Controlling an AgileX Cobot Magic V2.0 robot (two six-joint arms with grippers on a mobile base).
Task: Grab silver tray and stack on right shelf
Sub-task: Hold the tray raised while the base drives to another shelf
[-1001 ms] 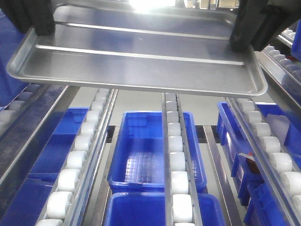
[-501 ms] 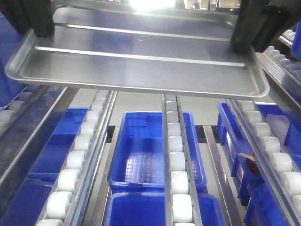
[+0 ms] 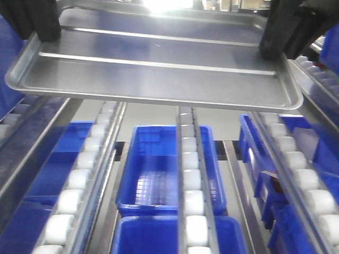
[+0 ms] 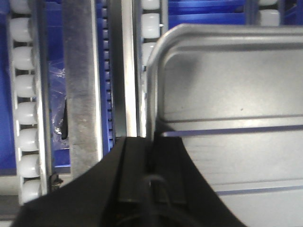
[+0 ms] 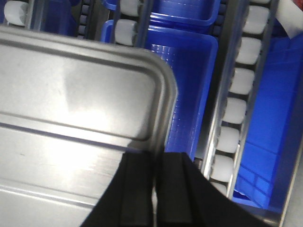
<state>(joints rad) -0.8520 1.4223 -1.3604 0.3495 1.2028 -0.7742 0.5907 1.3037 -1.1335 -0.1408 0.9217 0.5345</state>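
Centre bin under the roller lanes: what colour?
The bin is blue, gridded floor; best in the front-facing view.

Tray (image 3: 153, 79) above the roller lanes (image 3: 191, 177), bins (image 3: 159, 169) below, between the lanes

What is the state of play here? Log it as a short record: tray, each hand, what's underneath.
Tray: silver tray, lifted, roughly level, two ridges facing up
Left hand: shut on the tray's left rim
Right hand: shut on the tray's right rim
Underneath: roller lanes, with blue bins below them
Contact: tray appears clear of the rollers
Placement: not yet set down
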